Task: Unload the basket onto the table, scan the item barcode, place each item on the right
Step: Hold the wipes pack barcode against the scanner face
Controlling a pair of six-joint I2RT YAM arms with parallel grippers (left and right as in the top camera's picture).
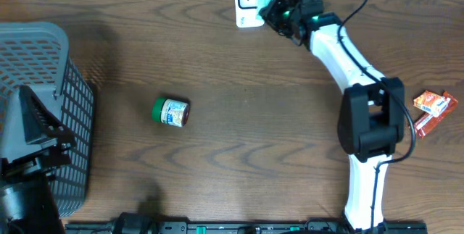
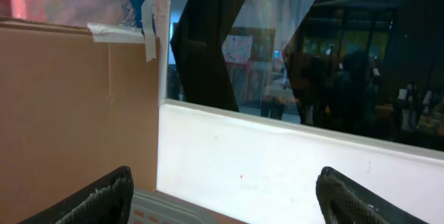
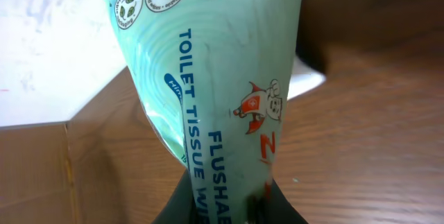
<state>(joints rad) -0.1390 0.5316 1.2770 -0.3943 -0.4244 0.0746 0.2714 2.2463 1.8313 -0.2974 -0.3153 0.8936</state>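
soft, glossy mint-green wipes packet (image 3: 208, 78), pinched by the right gripper (image 1: 279, 8), held beside a boxy white scanner (image 1: 249, 2) at the far edge of the wood-grain table (image 1: 239, 154); left gripper (image 2: 223, 191) spread wide by a grey plastic mesh basket (image 1: 43, 67); a small green-lidded jar (image 1: 170, 112) lies mid-table

The overhead camera looked straight down on the whole wooden table (image 1: 239, 154) from well above. The left wrist camera faced level and outward, toward a dark window (image 2: 312, 57). The right wrist camera sat very close against a green wipes packet (image 3: 208, 99) — the same packet showed overhead, small, beside the white scanner (image 1: 248, 2).
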